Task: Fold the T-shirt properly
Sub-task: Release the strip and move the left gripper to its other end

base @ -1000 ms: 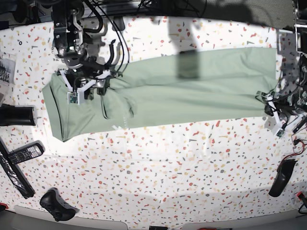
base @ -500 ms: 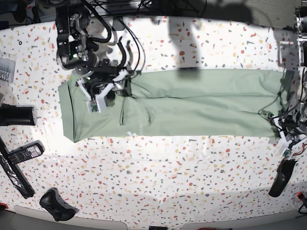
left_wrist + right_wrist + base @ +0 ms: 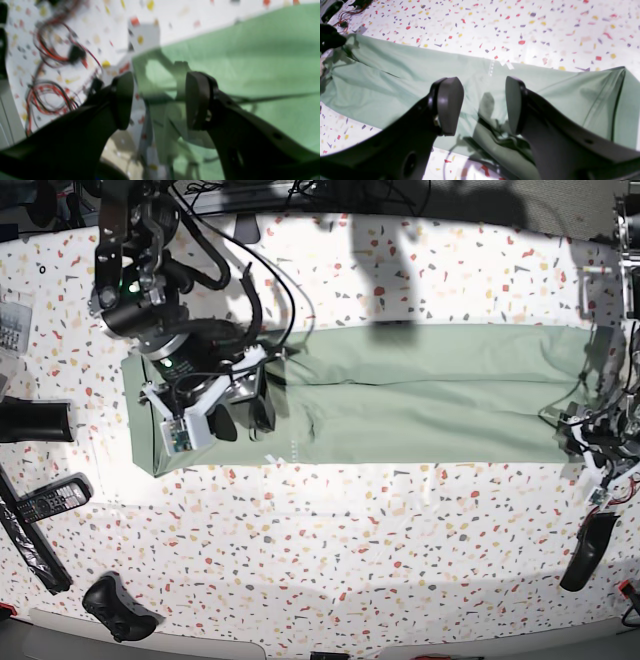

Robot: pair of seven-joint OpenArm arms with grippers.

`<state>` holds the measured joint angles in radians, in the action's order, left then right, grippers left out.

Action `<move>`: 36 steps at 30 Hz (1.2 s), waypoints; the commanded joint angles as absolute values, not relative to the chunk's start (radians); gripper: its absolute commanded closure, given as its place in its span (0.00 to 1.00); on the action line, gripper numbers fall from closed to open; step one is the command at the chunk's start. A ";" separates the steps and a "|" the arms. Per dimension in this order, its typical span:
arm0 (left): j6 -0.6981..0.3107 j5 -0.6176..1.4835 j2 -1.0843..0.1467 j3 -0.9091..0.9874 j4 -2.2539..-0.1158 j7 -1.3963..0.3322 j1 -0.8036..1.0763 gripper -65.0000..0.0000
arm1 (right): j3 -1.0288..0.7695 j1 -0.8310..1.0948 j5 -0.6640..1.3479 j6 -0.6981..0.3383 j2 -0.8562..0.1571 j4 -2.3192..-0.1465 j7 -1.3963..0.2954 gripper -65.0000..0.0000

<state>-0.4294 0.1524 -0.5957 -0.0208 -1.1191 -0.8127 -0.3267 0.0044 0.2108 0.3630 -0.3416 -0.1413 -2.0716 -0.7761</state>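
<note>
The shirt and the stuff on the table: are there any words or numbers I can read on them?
No text can be read anywhere.
T-shirt: a small white tag and a dotted white mark show at its edge, too small to read.
Remote control: buttons show, markings too small to read.
Small box at the table's edge: a dark pattern, too blurred to read.

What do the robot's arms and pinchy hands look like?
Each gripper, left and right, has two black fingers ending in rounded dark pads. Behind them sit white plastic parts. The arms are black, with black cables looping around them, and thin red and black wires near the left one.
</note>
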 commanded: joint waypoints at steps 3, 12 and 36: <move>-0.406 0.227 -0.648 -0.014 -1.134 -0.791 -0.351 0.54 | 0.002 0.200 0.366 -0.346 -0.144 -2.103 -0.774 0.55; -0.479 0.774 -0.843 -0.014 -1.128 -0.886 -0.351 0.55 | -0.001 0.220 0.342 -0.446 -0.144 -2.106 -0.756 0.55; -0.670 1.106 -0.807 -0.012 -0.645 -0.954 -0.365 0.54 | -0.323 0.577 0.224 -0.491 -0.166 -2.334 -0.680 0.55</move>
<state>-0.6632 1.0863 -0.7837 -0.0196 -0.6350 -0.9688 -0.3428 -0.3195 0.5762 0.2131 -0.4908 -0.1612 -2.3146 -0.7002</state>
